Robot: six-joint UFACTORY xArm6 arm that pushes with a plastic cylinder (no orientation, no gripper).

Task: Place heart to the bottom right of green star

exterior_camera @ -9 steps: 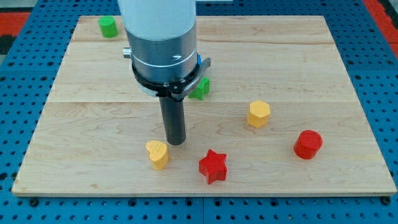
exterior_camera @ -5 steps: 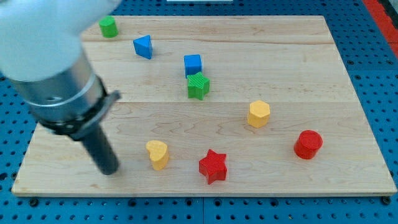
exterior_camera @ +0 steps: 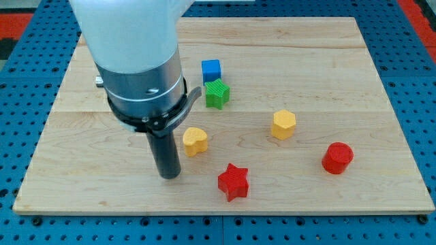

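Note:
The yellow heart (exterior_camera: 195, 140) lies on the wooden board (exterior_camera: 327, 61), below and left of the green star (exterior_camera: 217, 94). My tip (exterior_camera: 168, 175) touches the board just left of and below the heart, a short gap apart from it. The arm's wide body hides the board's upper left part.
A blue cube (exterior_camera: 211, 70) sits just above the green star. A yellow hexagon (exterior_camera: 283, 124) lies right of the heart. A red star (exterior_camera: 233, 182) is near the view's bottom edge and a red cylinder (exterior_camera: 337, 158) at the right.
The tip swung out to the left, then came back right. The yellow heart has moved up and to the right, closer to the green star. The arm now hides the blue triangle and green cylinder.

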